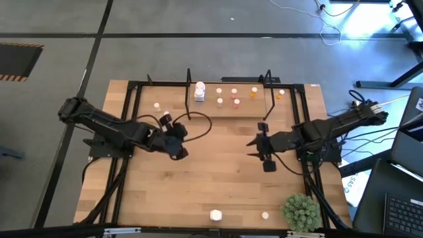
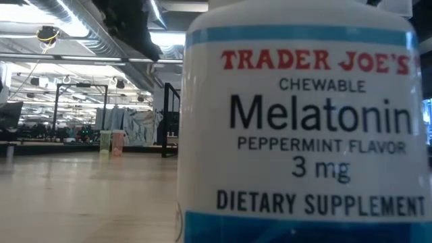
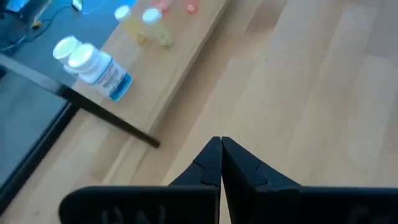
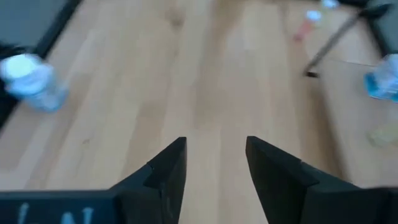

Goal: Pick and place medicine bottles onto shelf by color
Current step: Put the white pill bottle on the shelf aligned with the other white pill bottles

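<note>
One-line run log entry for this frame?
left tool: shut, empty, mid-table | right tool: open, empty, above table | shelf: several bottles | white bottle: near edge, unpicked

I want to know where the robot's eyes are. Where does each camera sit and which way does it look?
High view: above the table, looking straight down; both arms, left tool, right tool.
Low view: at tabletop height, looking across; a white melatonin bottle fills it.
Left wrist view: on the left arm, over its shut tool.
Right wrist view: on the right arm, over its open tool.
Shared: the shelf in high view is also in left wrist view.
</note>
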Controlling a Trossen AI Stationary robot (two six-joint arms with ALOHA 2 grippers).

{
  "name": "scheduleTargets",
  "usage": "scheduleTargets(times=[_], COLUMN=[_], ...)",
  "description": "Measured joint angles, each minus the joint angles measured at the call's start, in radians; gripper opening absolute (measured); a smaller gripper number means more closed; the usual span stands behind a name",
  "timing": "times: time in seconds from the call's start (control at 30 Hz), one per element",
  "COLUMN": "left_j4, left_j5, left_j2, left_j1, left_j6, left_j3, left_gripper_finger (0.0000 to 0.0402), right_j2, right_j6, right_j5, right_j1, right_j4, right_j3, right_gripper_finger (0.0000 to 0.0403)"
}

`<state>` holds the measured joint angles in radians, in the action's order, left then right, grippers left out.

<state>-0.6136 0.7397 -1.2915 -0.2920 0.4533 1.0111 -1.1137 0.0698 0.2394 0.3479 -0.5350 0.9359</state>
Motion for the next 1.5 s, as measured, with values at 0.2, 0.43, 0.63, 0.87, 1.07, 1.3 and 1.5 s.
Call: scheduleTargets(times=[0.2,0.43,0.63,0.87,1.07,1.3,1.5], left_j4=[-0.069,-0.068,-0.068,-0.068,-0.067,-0.067,-0.067], left_j5=[0.007,0.010,0.010,0.010,0.005,0.003,0.003], left_j2=[-0.001,-0.001,-0.001,-0.002,-0.002,-0.002,-0.002], left_j1=[-0.068,-0.171,-0.258,-0.341,-0.399,-0.447,-0.469], left_j6=[0.091,0.138,0.184,0.238,0.258,0.281,0.282], left_j3=[-0.001,-0.001,-0.001,-0.001,-0.001,-0.001,-0.001], left_gripper_finger=[0.0000,0.0000,0.0000,0.0000,0.0000,0.0000,0.0000], right_j2=[-0.110,-0.250,-0.352,-0.444,-0.501,-0.591,-0.682], right_j6=[0.045,0.086,0.256,0.394,0.398,0.418,0.304], right_j5=[-0.033,-0.065,-0.140,-0.259,-0.340,-0.331,-0.281], right_j1=[0.074,0.171,0.200,0.186,0.185,0.184,0.201], right_j4=[-0.137,-0.153,-0.119,-0.081,0.070,0.271,0.298], right_j3=[0.166,0.282,0.330,0.346,0.346,0.348,0.387], right_gripper_finger=[0.0150,0.0133,0.0130,0.0138,0.0187,0.0219,0.0212])
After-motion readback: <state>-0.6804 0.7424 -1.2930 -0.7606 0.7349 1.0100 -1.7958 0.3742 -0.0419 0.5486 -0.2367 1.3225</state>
